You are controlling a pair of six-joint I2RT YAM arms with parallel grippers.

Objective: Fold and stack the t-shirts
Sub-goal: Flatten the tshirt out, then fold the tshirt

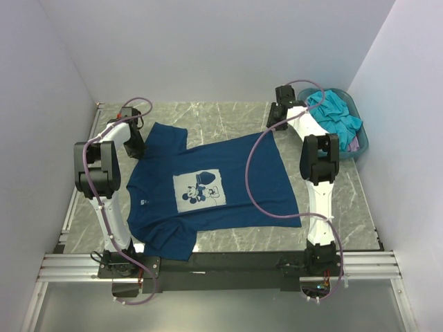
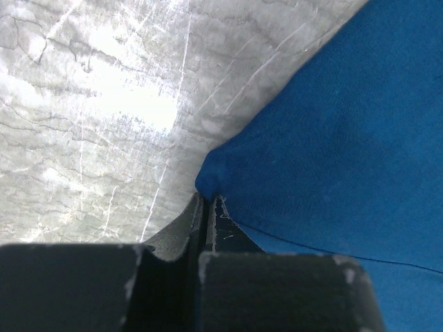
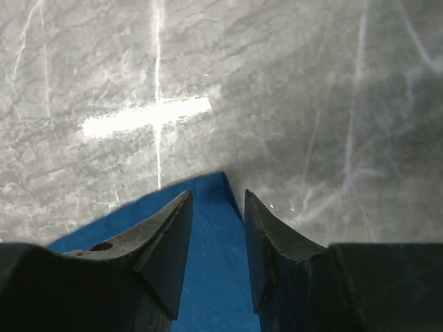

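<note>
Lilac tee (image 1: 354, 145) mostly hidden under turq. tee (image 1: 337, 114); navy tee (image 1: 228, 155) small mark (image 1: 143, 202) unreadable.

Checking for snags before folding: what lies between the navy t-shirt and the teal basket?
The top view shows bare marble table there, crossed by the right arm. Its hand stands open around the navy t-shirt at its far corner.

Matt cloth t-shirt (image 1: 159, 207), glossy, perhaps stone table (image 1: 228, 117)
</note>
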